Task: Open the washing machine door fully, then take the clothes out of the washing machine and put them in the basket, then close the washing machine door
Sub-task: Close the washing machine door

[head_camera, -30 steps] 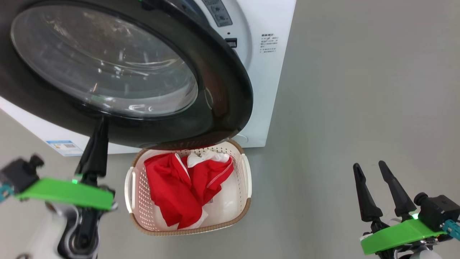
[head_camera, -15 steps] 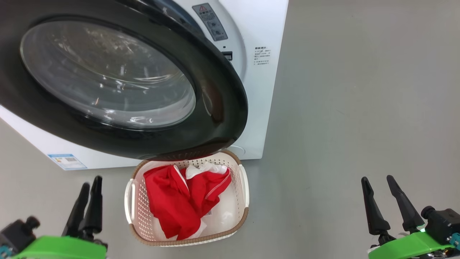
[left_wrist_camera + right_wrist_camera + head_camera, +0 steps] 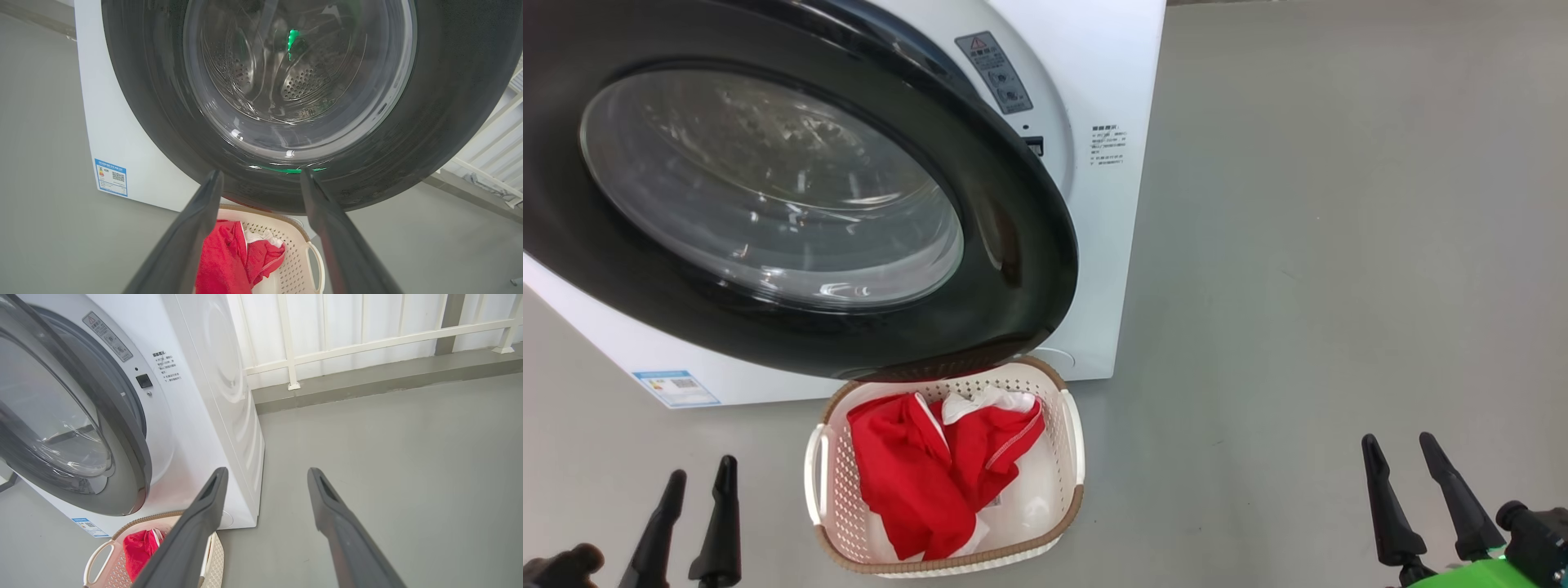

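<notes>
The clothes [image 3: 907, 465] lie heaped in the basket [image 3: 1072, 441], which sits on the floor [image 3: 1339, 245] just before the machine [image 3: 1111, 65], so the unloading looks done and the last step, shutting the door [image 3: 1013, 269], seems to be in hand. The door is not home: in the right wrist view its black rim stands off the white front, with the latch slot bare beside its free edge. The left claw [image 3: 703, 467] is spread and holds nothing, low at the left, pointing up at the door's lower rim but apart from it. The right claw [image 3: 1396, 438] is spread too, empty, well off to the right above bare floor. The next move probably calls for a flat push on the rim near its free edge, square toward the latch slot, carried until the catch takes; a push near the hinge side would likely do little. The basket's far rim is hidden under the door's overhang. The drum shows through the glass amid reflections and looks bare, though its bottom is masked by the rim. The door's own catch is hidden, and both claws' bodies are cut off at the bottom edge of the head view.
</notes>
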You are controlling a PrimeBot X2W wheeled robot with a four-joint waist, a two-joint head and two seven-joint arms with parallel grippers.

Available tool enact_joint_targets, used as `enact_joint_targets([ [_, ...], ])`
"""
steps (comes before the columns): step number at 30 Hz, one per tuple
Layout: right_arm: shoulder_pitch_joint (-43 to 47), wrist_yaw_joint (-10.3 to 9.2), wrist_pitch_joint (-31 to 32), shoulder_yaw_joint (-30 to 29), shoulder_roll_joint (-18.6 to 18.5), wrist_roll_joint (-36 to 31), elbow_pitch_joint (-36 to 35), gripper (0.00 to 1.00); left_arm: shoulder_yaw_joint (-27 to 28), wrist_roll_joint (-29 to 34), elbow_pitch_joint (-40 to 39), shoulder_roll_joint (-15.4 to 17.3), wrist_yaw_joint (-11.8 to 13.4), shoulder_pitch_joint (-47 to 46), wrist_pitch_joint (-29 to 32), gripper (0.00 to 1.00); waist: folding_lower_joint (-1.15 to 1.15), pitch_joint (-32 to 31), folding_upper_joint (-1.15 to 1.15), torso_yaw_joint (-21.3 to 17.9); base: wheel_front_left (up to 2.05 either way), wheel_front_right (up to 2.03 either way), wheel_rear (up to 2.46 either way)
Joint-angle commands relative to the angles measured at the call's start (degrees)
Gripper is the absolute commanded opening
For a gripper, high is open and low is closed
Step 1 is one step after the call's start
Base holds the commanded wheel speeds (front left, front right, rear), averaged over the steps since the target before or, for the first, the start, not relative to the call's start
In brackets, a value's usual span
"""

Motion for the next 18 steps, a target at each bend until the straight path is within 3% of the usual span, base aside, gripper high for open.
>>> enact_joint_targets([
  [1, -0.4, 0.36, -0.4, 1.0, -1.2, -0.6, -1.5, 1.0, 2.6, 1.7, -1.4, 0.9, -0.3, -0.4, -0.5, 1.0, 0.0, -0.1, 0.0, -0.1, 0.0, 0.0, 0.0],
  [13, 0.6, 0.36, -0.4, 0.3, -1.5, -0.4, -1.9, 1.0, 10.7, 23.8, -6.4, -4.4, -0.3, 3.2, -0.5, 1.0, 0.0, -0.7, 0.0, -0.4, 0.0, 0.0, 0.0],
  [18, 0.8, 0.36, -0.4, 0.1, -1.5, -0.4, -2.0, 1.0, 12.1, 29.3, -8.3, -7.0, -0.3, 4.6, -0.5, 1.0, 0.0, -0.9, 0.0, -0.2, 0.0, 0.0, 0.0],
])
